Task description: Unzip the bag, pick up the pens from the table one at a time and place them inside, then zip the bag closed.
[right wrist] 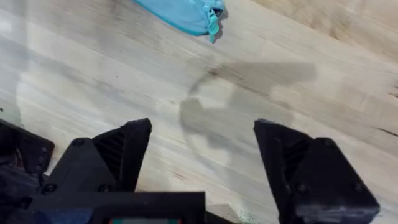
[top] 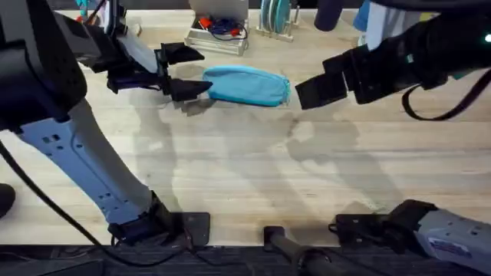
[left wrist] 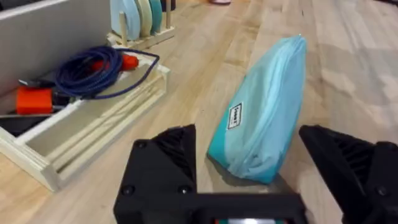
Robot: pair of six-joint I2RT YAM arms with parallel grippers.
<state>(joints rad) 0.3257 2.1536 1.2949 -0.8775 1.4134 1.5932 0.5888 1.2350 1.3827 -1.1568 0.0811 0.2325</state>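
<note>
Teal bag (top: 247, 85), one, between two open grippers.

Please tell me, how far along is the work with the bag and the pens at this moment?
Done: cannot confirm; the bag looks closed, and I see no pens on the table. In hand: nothing gripped; the left gripper is open around the bag's end, and the right gripper is open above bare wood. Left: zipper work, unless finished.

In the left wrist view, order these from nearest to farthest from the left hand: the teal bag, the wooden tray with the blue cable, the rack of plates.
From the left hand:
1. The bag, nearest, one end lying between the open fingers.
2. The wooden tray with the blue cable, beside the bag.
3. The rack of plates, farthest, beyond the tray.
</note>
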